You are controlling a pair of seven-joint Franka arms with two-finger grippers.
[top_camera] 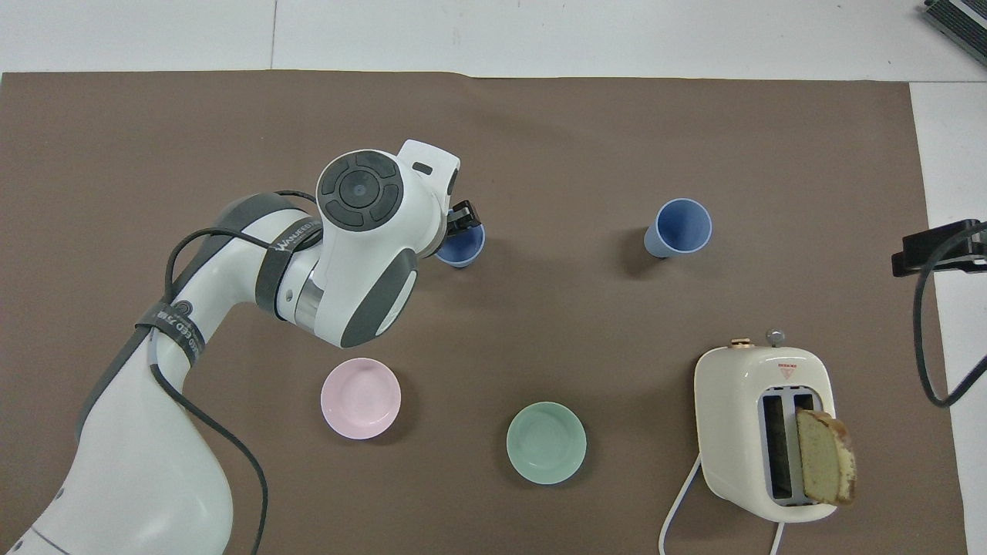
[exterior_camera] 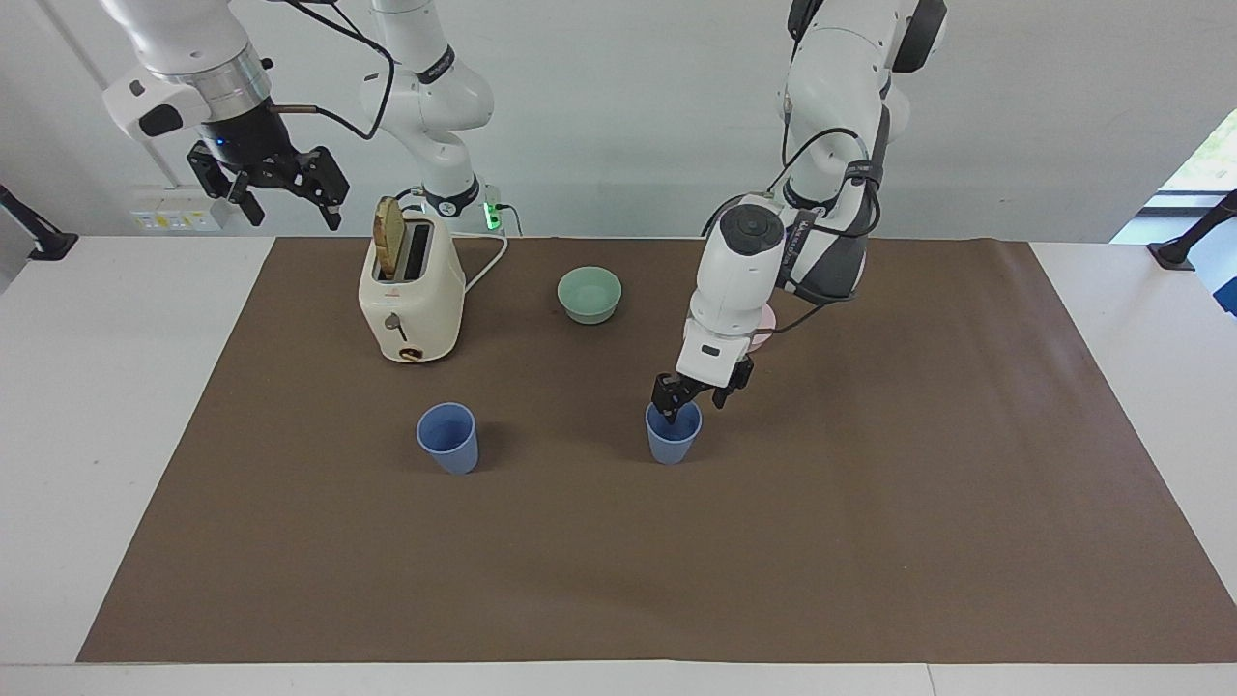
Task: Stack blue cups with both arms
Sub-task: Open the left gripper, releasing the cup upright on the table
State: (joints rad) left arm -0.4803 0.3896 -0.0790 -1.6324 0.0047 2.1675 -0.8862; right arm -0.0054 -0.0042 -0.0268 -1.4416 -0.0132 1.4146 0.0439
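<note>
Two blue cups stand upright on the brown mat [exterior_camera: 870,541]. My left gripper [exterior_camera: 676,404] is opening at the rim of one blue cup [exterior_camera: 674,443] near the mat's middle, one finger inside it; I cannot tell whether its base is off the mat. In the overhead view the left gripper [top_camera: 461,220] is mostly hidden under the arm above this cup [top_camera: 463,253]. The other blue cup [exterior_camera: 448,440] stands free beside it toward the right arm's end, also seen from overhead [top_camera: 678,226]. My right gripper [exterior_camera: 290,205] waits open and high beside the toaster.
A cream toaster [exterior_camera: 411,300] with a bread slice [exterior_camera: 389,237] stands nearer to the robots than the free cup. A pale green bowl [exterior_camera: 589,293] and a pink bowl [top_camera: 361,398] sit nearer to the robots than the cup at my left gripper.
</note>
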